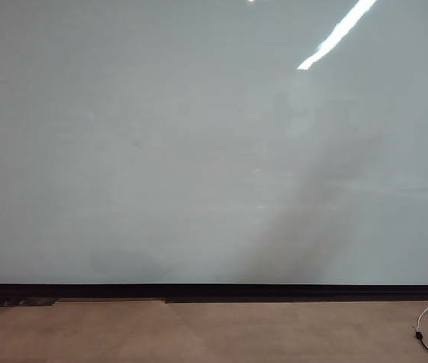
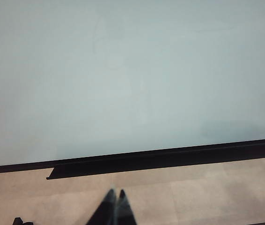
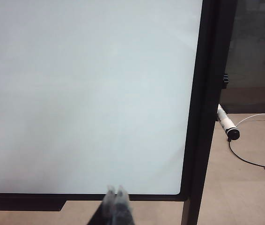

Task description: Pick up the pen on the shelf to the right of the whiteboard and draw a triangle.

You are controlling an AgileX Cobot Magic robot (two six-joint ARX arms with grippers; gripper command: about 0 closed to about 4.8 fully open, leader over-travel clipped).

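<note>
The whiteboard (image 1: 199, 151) fills the exterior view as a glossy pale panel with a black bottom strip (image 1: 214, 290). No triangle shows on it. In the right wrist view the pen (image 3: 226, 123), white with a black end, sticks out just beyond the board's black right frame (image 3: 206, 108); the shelf under it is hidden. My right gripper (image 3: 115, 190) is shut and empty, low in front of the board's bottom right corner, well away from the pen. My left gripper (image 2: 115, 193) is shut and empty before the board's bottom strip (image 2: 170, 157). Neither gripper shows in the exterior view.
Tan floor (image 1: 199, 333) runs along the foot of the board. A thin cable (image 1: 426, 329) lies at the lower right, and the same cable (image 3: 249, 161) trails past the pen. A dark panel (image 3: 259, 51) stands right of the frame.
</note>
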